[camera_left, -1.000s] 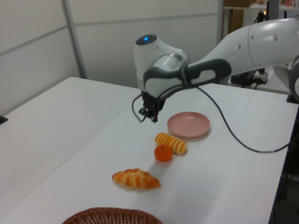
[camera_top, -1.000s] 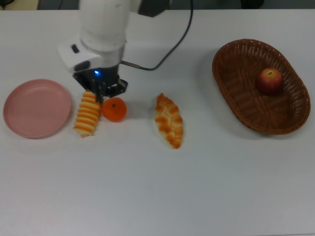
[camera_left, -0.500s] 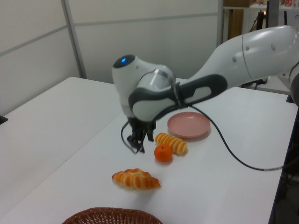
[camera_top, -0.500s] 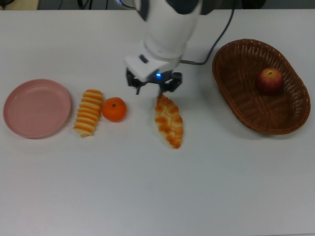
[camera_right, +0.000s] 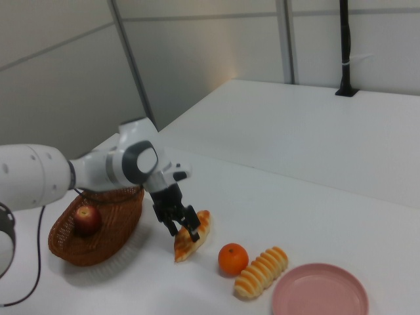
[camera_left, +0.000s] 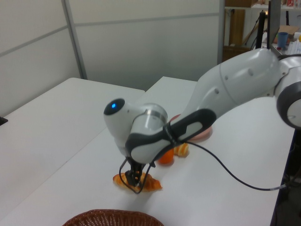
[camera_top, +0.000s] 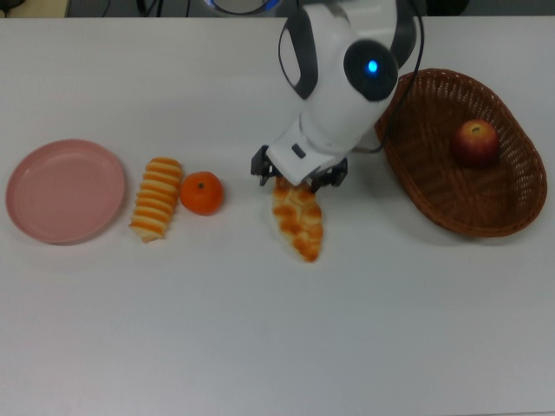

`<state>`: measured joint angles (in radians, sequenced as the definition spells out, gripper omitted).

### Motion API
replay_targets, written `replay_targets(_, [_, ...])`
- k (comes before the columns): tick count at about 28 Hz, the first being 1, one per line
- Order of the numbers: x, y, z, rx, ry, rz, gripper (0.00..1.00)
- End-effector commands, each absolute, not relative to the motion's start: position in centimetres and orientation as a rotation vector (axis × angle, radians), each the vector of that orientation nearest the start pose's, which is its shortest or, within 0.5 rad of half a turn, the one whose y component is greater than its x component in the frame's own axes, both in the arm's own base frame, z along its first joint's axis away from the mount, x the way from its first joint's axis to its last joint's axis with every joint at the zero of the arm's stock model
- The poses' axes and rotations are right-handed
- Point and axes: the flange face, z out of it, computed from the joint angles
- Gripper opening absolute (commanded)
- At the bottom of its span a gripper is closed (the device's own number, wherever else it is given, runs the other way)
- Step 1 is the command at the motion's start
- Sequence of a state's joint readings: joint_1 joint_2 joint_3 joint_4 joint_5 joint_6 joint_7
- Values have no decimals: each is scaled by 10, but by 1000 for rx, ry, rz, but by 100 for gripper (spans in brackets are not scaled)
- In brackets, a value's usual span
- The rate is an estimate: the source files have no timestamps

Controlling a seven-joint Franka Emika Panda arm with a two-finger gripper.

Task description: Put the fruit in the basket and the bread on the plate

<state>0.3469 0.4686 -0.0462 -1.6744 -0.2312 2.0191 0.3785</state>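
My gripper (camera_right: 184, 228) straddles the braided loaf's (camera_top: 300, 222) end nearest the wicker basket (camera_top: 416, 173), fingers spread wide around it, not clamped.

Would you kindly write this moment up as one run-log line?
gripper: open, over braided loaf | apple: in basket | mandarin, striped roll: on table | plate: empty
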Motion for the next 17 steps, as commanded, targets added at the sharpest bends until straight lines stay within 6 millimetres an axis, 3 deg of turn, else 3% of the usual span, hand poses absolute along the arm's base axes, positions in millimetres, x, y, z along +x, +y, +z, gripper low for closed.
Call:
replay_targets(1, [637, 187, 288, -3429, -37, 43, 100])
replay_targets(5, [633, 199, 269, -3458, -59, 35, 100])
replay_targets(6, [632, 201, 268, -3461, -68, 37, 90])
replay_targets(7, [632, 202, 268, -3461, -68, 37, 73])
replay_targets(8, [632, 202, 268, -3461, -65, 34, 47])
replay_targets(9, [634, 203, 271, -3451, -27, 31, 0])
replay_targets(17, [637, 200, 288, -3441, 36, -18, 0])
